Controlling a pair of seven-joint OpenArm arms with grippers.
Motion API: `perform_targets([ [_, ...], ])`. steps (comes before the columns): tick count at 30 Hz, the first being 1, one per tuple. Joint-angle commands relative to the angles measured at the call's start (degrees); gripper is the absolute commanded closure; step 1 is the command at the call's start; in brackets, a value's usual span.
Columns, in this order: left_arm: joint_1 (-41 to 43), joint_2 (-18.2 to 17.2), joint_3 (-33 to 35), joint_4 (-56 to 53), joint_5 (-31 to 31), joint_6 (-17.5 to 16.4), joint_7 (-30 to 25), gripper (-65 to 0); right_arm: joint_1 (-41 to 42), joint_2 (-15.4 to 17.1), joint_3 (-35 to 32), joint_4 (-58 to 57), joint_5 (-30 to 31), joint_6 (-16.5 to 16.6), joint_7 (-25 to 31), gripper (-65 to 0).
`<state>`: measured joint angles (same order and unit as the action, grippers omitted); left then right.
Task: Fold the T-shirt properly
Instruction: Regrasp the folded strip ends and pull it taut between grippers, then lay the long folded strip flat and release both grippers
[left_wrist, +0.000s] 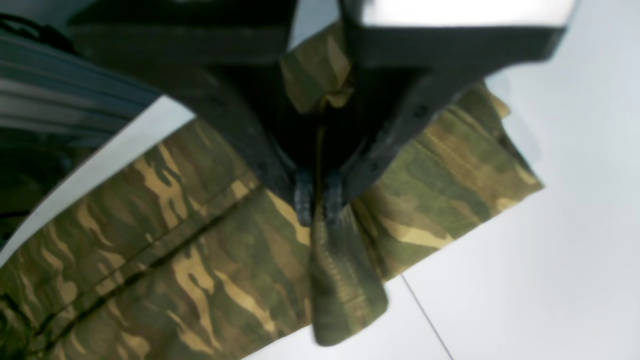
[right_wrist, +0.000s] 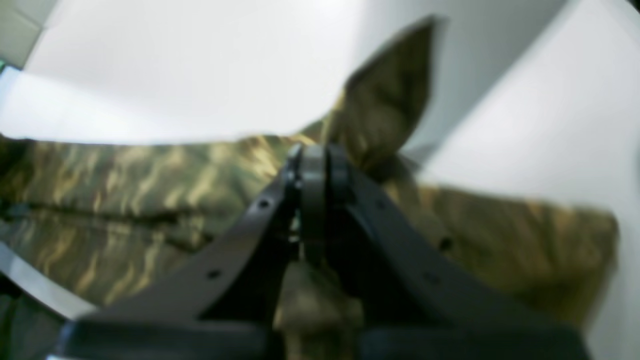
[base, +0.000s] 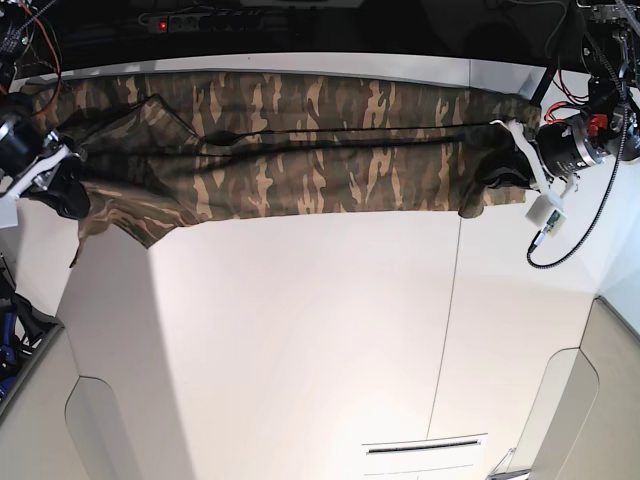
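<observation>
The camouflage T-shirt (base: 300, 150) lies stretched in a long band across the far part of the white table (base: 300, 340), with a lengthwise fold line along its middle. At the band's right end my left gripper (base: 497, 165) is shut on the cloth. In the left wrist view its fingertips (left_wrist: 317, 202) pinch a ridge of the T-shirt (left_wrist: 200, 260), and a hemmed flap hangs below them. At the band's left end my right gripper (base: 72, 190) is shut on the other end. The blurred right wrist view shows its fingertips (right_wrist: 315, 162) closed, with a corner of the T-shirt (right_wrist: 390, 100) sticking up past them.
The table's far edge (base: 300, 62) runs right behind the shirt, with a dark gap and a power strip (base: 190, 22) beyond it. Cables (base: 590, 220) hang off the arm on the right. A thin seam (base: 450, 330) crosses the tabletop.
</observation>
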<state>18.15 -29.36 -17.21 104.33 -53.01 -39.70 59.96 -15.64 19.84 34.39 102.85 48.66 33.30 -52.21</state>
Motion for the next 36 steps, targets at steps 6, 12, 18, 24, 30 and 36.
perform_targets([
  [6, 0.1, -0.8, -0.9, 1.7, 1.0, -0.2, -1.0, 0.0, -5.9, 0.9, 5.3, 4.0, 4.5, 0.6, -0.8, 0.0],
  [12, 1.2, -0.8, -5.4, 2.1, 0.9, -0.3, -0.9, 0.0, -10.0, 0.9, 5.8, 4.9, 5.0, 0.6, -1.8, 0.0],
  [18, 6.8, -0.8, -9.7, 3.6, -1.5, -0.3, -1.0, 0.0, -12.1, -0.8, 5.8, 4.8, 3.0, 0.6, -2.1, 0.0],
  [24, 7.7, -0.8, -10.6, 3.6, -1.5, -0.3, -1.3, -15.7, -12.5, -6.7, 5.8, 4.2, 1.3, 0.6, -2.1, 0.0],
  [30, 7.7, -0.8, -10.6, 3.6, -1.5, -0.3, -2.8, -21.2, -12.4, -7.6, 6.1, 4.3, 1.7, 0.4, -3.9, -27.4],
  [36, 7.7, -0.8, -12.4, 3.6, -1.4, -0.3, -3.2, -21.2, -12.4, -7.7, 10.2, 7.1, 7.9, 0.6, -6.1, -27.3],
])
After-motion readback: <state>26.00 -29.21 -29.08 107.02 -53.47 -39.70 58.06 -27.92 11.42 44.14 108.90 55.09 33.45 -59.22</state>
